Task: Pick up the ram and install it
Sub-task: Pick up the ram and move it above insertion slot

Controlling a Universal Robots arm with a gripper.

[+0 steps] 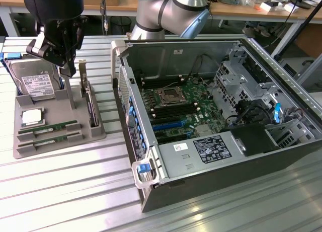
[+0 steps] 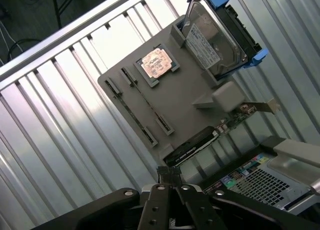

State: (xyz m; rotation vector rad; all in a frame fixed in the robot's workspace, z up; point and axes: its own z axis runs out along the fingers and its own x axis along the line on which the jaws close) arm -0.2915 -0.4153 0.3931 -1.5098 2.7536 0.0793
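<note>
Hovering closed and empty over the tray (image 1: 30, 149), the gripper (image 1: 67, 66) has not yet lifted the ram (image 1: 48, 128); installation remains undone.

I can see the ram as two matching sticks, the farther stick (image 1: 48, 127) and the nearer stick (image 1: 51, 137). Both are long, narrow green boards with small dark chips and a pale patch that looks like a label. They sit side by side and parallel, each in its own slot of the grey tray (image 1: 30, 150), on the exterior view's left. Looking down from the wrist view I get them as thin lines, so they stand on edge. Neither is lifted out.
</note>
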